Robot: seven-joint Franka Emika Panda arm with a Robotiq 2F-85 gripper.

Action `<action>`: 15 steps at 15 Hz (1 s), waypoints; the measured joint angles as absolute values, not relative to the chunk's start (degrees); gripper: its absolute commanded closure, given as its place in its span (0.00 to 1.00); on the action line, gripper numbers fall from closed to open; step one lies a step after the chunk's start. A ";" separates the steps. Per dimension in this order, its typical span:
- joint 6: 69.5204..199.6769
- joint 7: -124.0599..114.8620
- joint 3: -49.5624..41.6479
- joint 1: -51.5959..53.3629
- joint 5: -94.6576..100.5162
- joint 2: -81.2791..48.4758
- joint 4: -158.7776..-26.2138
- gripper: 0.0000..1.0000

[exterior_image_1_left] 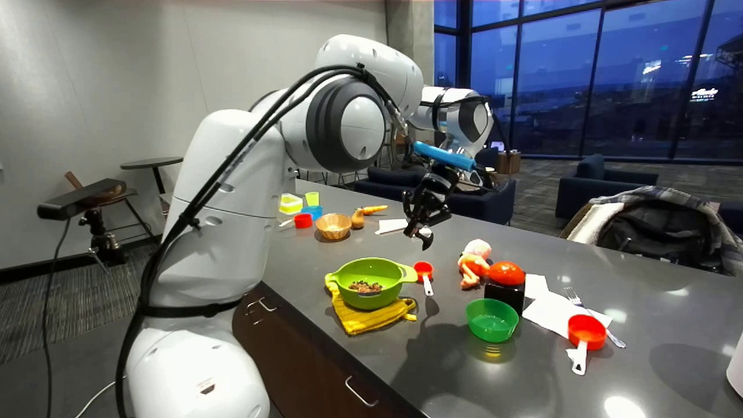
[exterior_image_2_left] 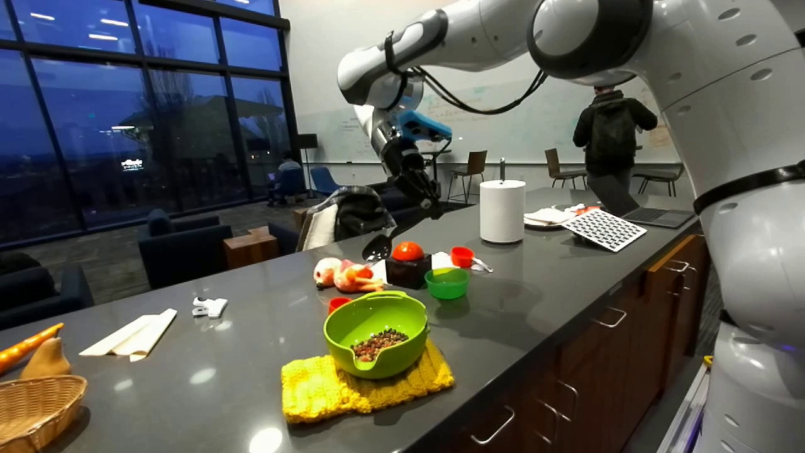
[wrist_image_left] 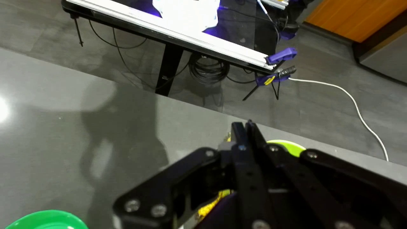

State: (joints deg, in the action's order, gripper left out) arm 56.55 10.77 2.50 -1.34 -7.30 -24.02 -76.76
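My gripper (exterior_image_2_left: 430, 207) hangs above the grey counter, its jaws drawn together. From its fingertips a black spoon (exterior_image_2_left: 377, 248) slants down in an exterior view, the handle apparently pinched between them and the bowl clear of the counter. A lime green bowl (exterior_image_1_left: 374, 270) holding dark and reddish grains (exterior_image_2_left: 379, 343) stands on a yellow knitted cloth (exterior_image_2_left: 314, 393); the gripper is higher than it and apart from it. In the wrist view the fingers (wrist_image_left: 239, 133) nearly meet and cover most of the green bowl (wrist_image_left: 287, 147); the spoon is hard to make out there.
A black box (exterior_image_2_left: 405, 270) with a red tomato (exterior_image_2_left: 408, 251) on top stands beside a green dish (exterior_image_1_left: 492, 320) and pinkish toy food (exterior_image_1_left: 474, 264). Red measuring cups (exterior_image_1_left: 586, 332), a fork (exterior_image_1_left: 574, 297), a paper roll (exterior_image_2_left: 502, 211) and a wicker basket (exterior_image_2_left: 39, 409) also share the counter.
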 measured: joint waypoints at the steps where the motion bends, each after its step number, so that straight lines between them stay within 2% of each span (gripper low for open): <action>1: 57.42 10.92 2.13 -2.23 -8.55 -23.38 -77.06 0.99; 15: 69.89 20.93 -0.87 -9.95 -23.16 -22.41 -89.04 0.99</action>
